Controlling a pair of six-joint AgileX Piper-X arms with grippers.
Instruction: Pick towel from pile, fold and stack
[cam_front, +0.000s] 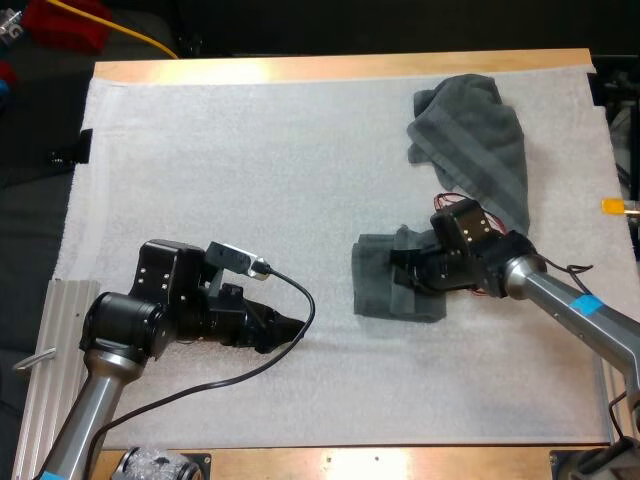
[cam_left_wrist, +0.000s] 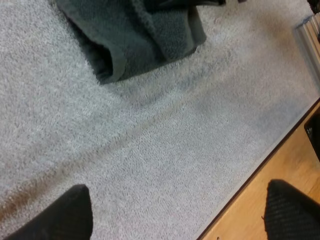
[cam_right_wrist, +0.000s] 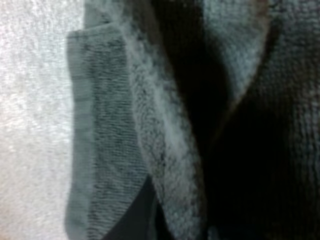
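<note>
High view first: the white mat (cam_front: 200, 180) covers most of the table. The crumpled towel (cam_front: 480, 140) lies at its far right, trailing down towards the right arm. The folded towel (cam_front: 375, 285) sits nearer, right of centre, roughly square, so no clear long axis shows.

The right gripper (cam_front: 405, 262) rests on the folded towel's right half, having reached in from the right. Its wrist camera looks straight at a raised fold of cloth (too close to judge a hold), so whether it grips I cannot tell.

The left gripper (cam_front: 290, 328) is raised high over bare mat to the towel's left, pointing at it. Its fingertips (cam_left_wrist: 65, 215) stand wide apart and hold nothing.

The right arm is plainly the nearer. I judge that the next move depends on it.
</note>
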